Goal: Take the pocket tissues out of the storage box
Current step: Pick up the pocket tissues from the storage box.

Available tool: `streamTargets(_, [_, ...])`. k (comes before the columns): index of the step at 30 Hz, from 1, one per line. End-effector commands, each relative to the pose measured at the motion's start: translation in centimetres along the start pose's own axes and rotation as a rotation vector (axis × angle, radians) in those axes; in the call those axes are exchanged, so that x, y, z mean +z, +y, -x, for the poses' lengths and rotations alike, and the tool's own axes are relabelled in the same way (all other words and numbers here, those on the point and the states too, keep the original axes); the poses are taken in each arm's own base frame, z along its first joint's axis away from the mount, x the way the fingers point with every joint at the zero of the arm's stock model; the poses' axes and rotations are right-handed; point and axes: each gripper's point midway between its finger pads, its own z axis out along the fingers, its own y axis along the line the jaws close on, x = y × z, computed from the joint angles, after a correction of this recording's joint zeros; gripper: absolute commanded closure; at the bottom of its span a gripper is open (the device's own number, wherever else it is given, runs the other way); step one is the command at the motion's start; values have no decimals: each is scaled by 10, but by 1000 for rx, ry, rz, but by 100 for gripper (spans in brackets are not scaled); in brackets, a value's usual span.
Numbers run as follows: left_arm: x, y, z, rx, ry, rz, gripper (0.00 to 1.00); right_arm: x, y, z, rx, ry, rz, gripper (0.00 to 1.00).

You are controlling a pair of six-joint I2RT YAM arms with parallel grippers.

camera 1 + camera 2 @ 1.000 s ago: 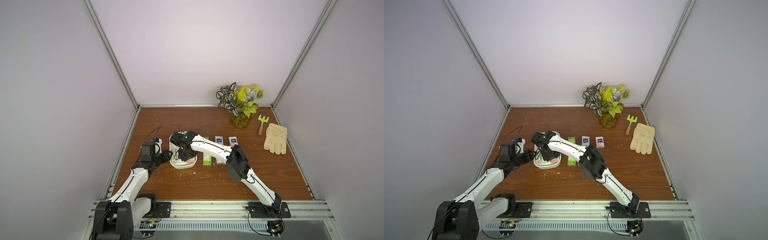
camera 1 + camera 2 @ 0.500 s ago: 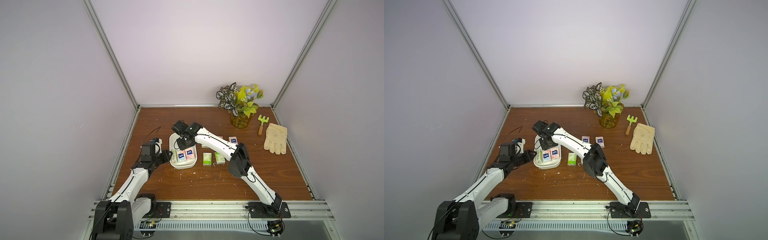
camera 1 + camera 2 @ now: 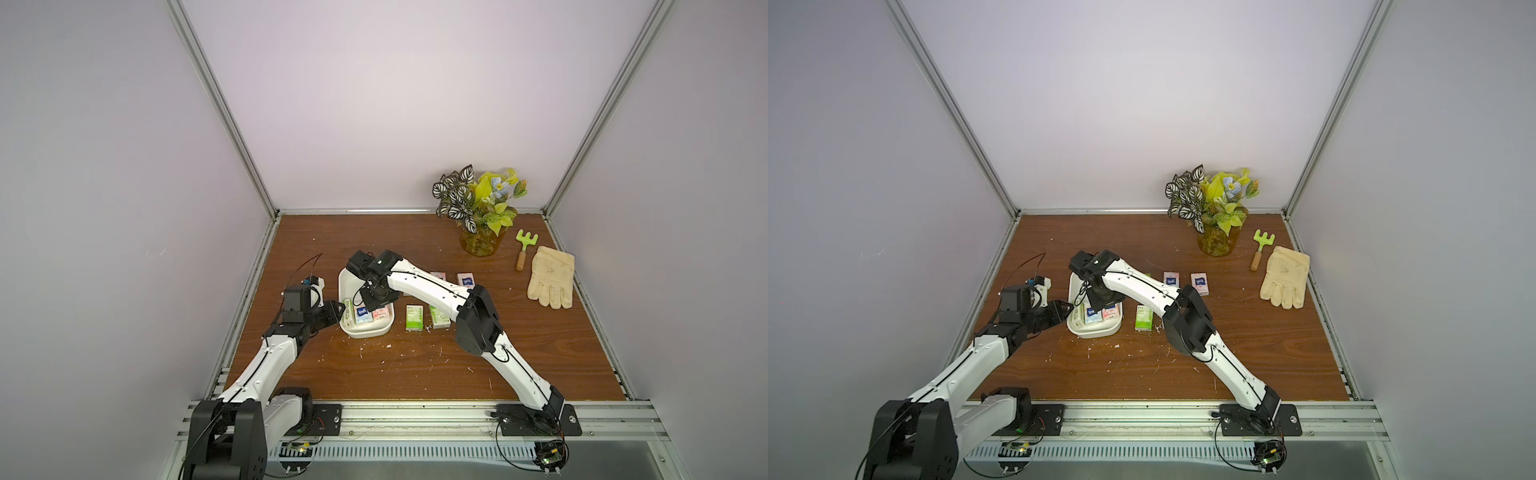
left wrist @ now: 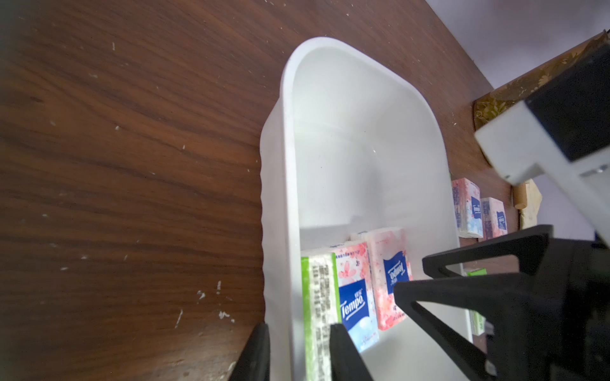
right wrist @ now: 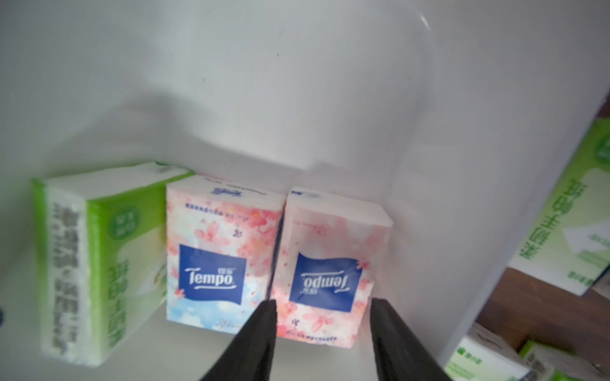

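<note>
The white storage box [image 3: 365, 332] sits left of centre on the wooden table. Three pocket tissues lie side by side at its near end: a green one [image 5: 99, 257], a pink-and-blue one [image 5: 221, 257] and a pink one [image 5: 326, 264]. My right gripper [image 5: 321, 301] hangs open inside the box, its fingers either side of the pink packet's near end. My left gripper [image 4: 299, 326] is shut on the box's left wall [image 4: 280, 231], one finger outside and one inside against the green packet. Outside the box lie three green packets [image 3: 414, 317] [image 3: 439, 316] and two pink ones [image 3: 1170, 279] [image 3: 1199, 283].
A plant in an amber vase [image 3: 482, 216] stands at the back right. A green hand rake [image 3: 524, 245] and a pale glove [image 3: 550, 276] lie beside it. White crumbs dot the table in front of the box.
My right wrist has drawn back toward the far end of the box, uncovering the packets, and its jaws have widened. The left arm has kept still on the box wall.
</note>
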Motion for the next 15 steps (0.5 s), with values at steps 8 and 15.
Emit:
streamTargets(8, [2, 0, -2, -11, 18, -14, 73, 7, -11, -16, 20, 70, -70, 43])
streamTargets(15, [4, 2, -4, -16, 27, -12, 75, 14, -13, -18, 21, 82, -98, 41])
